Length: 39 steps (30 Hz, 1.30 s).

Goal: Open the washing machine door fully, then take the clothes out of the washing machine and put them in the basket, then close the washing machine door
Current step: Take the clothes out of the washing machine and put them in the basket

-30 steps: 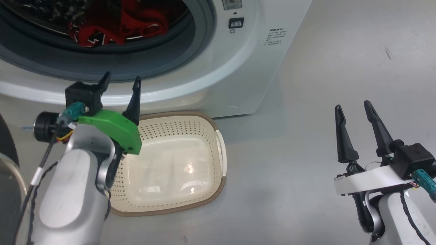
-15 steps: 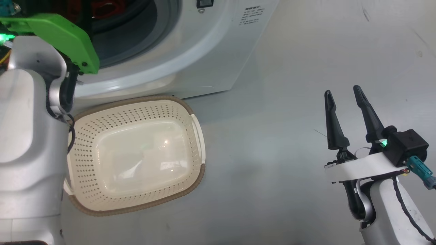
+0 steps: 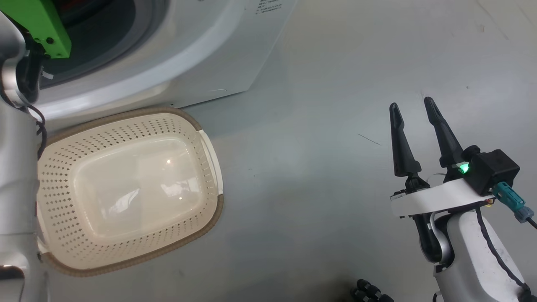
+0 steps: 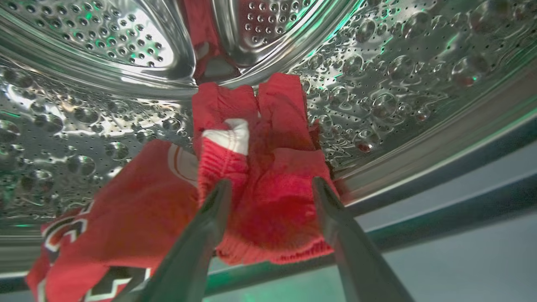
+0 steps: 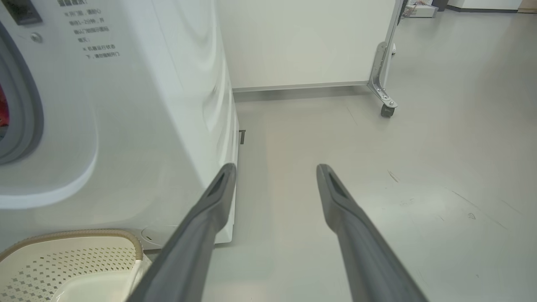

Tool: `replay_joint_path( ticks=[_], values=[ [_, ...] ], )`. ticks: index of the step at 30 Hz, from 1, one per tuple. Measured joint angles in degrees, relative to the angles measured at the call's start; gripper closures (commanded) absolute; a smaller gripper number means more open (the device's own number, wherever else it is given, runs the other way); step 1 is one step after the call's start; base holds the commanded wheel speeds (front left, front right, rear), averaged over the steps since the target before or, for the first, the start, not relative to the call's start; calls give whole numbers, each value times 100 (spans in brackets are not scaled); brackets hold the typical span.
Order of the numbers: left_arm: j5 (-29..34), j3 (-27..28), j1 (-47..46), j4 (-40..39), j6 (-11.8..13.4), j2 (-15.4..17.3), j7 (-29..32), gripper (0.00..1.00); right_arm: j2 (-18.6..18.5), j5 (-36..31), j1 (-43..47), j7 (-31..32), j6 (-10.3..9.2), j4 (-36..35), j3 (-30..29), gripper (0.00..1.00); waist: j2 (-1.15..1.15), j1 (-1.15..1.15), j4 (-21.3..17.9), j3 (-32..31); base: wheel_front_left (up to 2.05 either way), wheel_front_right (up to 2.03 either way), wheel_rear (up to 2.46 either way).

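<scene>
My left gripper [image 4: 272, 183] is open inside the washing machine's steel drum [image 4: 398, 84]. Its fingers stand on either side of a bunched piece of the red clothes [image 4: 268, 142] with a white part. A red jersey [image 4: 126, 226] with dark numerals lies to its left. In the head view my left arm [image 3: 16, 176] reaches into the washing machine [image 3: 201, 50]. The cream basket [image 3: 209, 226] stands empty on the floor in front of it. My right gripper [image 3: 411, 104] hangs open over bare floor at the right, its jaws holding nothing [image 5: 275, 167]. The washing machine door is out of view.
Grey floor [image 3: 314, 167] spreads to the right of the machine and basket. A white panel [image 5: 302, 42] on a metal frame with a caster [image 5: 386, 111] stands behind the machine. A small dark object [image 3: 369, 291] lies at the bottom edge of the head view.
The head camera has swung, sliding machine and basket leftward and up. My left gripper has gone from in front of the opening into the drum. Both grippers stay open.
</scene>
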Motion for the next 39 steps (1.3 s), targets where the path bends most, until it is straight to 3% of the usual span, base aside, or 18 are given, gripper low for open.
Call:
replay_joint_path(
  ticks=[5,6,7,8,9,23,39],
  values=[
    [2,40,-215,271,98,4,22,0,43,0,-139,-1,34,66,-20,0,0,0,-137,169,0,0,0],
    [2,37,-230,334,99,4,32,51,49,0,-165,-1,35,77,-33,0,0,0,-157,191,0,0,0],
    [2,35,-236,382,100,3,32,75,54,0,-185,-2,41,77,-49,0,0,0,-173,210,0,0,0],
    [3,24,-242,431,100,3,46,75,56,0,-202,-9,54,76,-68,0,0,0,-184,224,0,0,0],
    [3,21,-246,470,100,1,48,100,59,0,-215,-14,57,75,-82,0,0,0,-192,235,0,0,0],
    [2,-13,-477,770,79,-55,-219,100,85,-7,-341,-30,127,75,-265,0,0,0,-116,264,0,0,0],
    [31,-40,-363,723,-64,-312,-1697,100,89,-179,-369,-31,143,94,-501,0,0,-1,238,34,0,0,0]
  ],
)
